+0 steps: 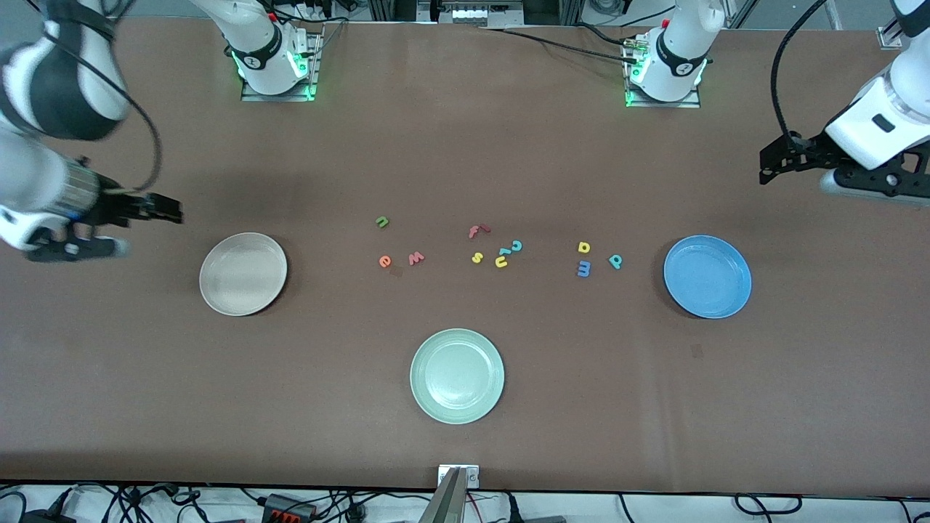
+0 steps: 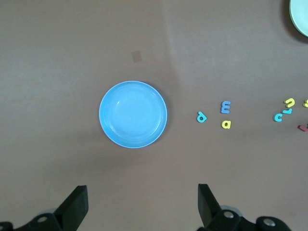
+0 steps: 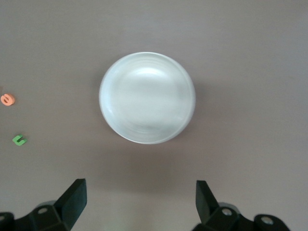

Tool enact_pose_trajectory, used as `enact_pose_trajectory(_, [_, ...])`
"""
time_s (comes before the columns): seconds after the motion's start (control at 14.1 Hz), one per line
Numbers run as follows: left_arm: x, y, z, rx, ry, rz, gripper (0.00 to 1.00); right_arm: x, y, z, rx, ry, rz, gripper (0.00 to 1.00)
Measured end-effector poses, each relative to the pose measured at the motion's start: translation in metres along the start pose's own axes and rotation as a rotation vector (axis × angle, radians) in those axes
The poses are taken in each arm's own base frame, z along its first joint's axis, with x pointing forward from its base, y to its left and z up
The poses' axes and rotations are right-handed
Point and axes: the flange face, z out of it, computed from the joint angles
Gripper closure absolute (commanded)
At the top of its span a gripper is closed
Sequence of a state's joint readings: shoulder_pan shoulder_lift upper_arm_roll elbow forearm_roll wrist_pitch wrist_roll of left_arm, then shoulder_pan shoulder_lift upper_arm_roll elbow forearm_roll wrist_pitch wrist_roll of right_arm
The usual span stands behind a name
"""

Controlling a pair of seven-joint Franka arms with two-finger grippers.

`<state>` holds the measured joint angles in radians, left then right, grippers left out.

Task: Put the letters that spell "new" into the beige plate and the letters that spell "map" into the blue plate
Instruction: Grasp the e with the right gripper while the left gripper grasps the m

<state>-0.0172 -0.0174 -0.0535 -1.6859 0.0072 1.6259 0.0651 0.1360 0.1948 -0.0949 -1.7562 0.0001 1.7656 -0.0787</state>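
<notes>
- Table (image 1: 465, 145) first: big brown top, both arm bases along the edge farthest from the front camera.
- Right arm hangs up high at its own end of the table, moving. Right gripper (image 1: 171, 211) sits in the air above bare tabletop next to the beige plate, fingers (image 3: 72, 199) spread wide with nothing between them.
- Left arm is doing the same at its end. Left gripper (image 1: 770, 163) is over bare table near the blue plate, fingers (image 2: 74, 204) also wide apart and holding nothing.
- Beige plate (image 1: 218, 294) lies toward the right arm's end, nothing in it.
- Blue plate (image 1: 737, 290) lies toward the left arm's end, also with nothing in it.
- Pale green plate (image 1: 425, 399) is between those two but nearer to the front camera.
- Now the tiny stuff, all lying flat on the table in a loose row between the beige and blue plates.
- Green n (image 1: 382, 221), orange e (image 1: 385, 261) and pinkish w (image 1: 415, 257) form the group closest to the beige plate, e and w side by side, n a bit farther from the camera.
- Yellow a (image 1: 584, 248), blue m (image 1: 583, 268) and teal p (image 1: 615, 261) cluster just beside the blue plate, p closest to it.
- Middle bunch: red f (image 1: 476, 231), yellow s (image 1: 476, 257), teal c (image 1: 516, 245) and yellow u (image 1: 501, 261), with one more teal piece (image 1: 504, 252) touching the u that I can't read.
</notes>
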Motion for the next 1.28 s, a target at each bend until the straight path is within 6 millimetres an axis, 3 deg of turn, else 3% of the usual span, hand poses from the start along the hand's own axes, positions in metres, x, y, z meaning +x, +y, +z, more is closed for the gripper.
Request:
enact_pose_trajectory(0.35, [0.037,0.022,0.032,-0.049,-0.022,0.011,0.0,0.04,-0.133,0.082,-0.051,0.0,-0.021,0.0])
enact_pose_trajectory(0.57, [0.06,0.044,0.067,-0.059,-0.03,-0.097,0.0,0.045,-0.215,0.126,-0.072,0.042,-0.065,0.0])
enact_pose_trajectory(0.71, [0.074,0.065,0.102,-0.059,-0.068,-0.119,0.0,0.042,-0.258,0.15,-0.08,0.065,-0.073,0.04])
enact_pose_trajectory(0.85, [0.085,0.098,0.152,-0.053,-0.139,-0.08,0.0,0.041,-0.283,0.179,-0.089,0.067,-0.08,0.11])
enact_pose_trajectory(1.06, [0.097,0.15,0.234,-0.039,-0.208,-0.024,0.0,0.044,-0.294,0.224,-0.036,0.033,-0.032,0.14])
enact_pose_trajectory(1.28, [0.103,0.161,0.294,-0.045,-0.163,-0.017,0.0,0.048,-0.303,0.246,0.006,0.043,0.001,0.19])
